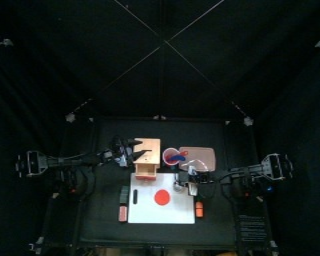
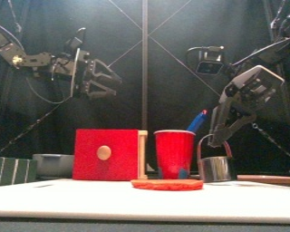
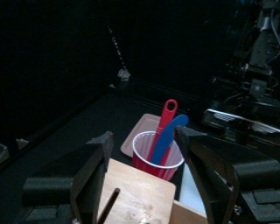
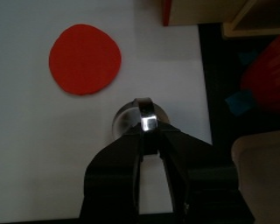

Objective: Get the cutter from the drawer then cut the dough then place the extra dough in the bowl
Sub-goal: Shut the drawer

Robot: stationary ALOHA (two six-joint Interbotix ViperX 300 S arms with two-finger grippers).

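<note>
My right gripper (image 4: 143, 131) is shut on the wire handle of the round metal cutter (image 4: 143, 116). The cutter (image 2: 216, 169) hangs low over the right part of the white cutting board (image 1: 176, 212). The flat red dough disc (image 4: 85, 59) lies on the board, apart from the cutter, and shows at the board's middle (image 1: 159, 197). My left gripper (image 3: 154, 175) is open and holds nothing, raised above the pale wooden box (image 3: 143, 199) with the red drawer front (image 2: 108, 154).
A red cup (image 2: 174, 152) with a blue and a red toy knife stands right of the box, behind the dough. The blue-grey bowl (image 2: 51, 163) sits left of the box. A pink tray (image 1: 203, 157) lies at the back right.
</note>
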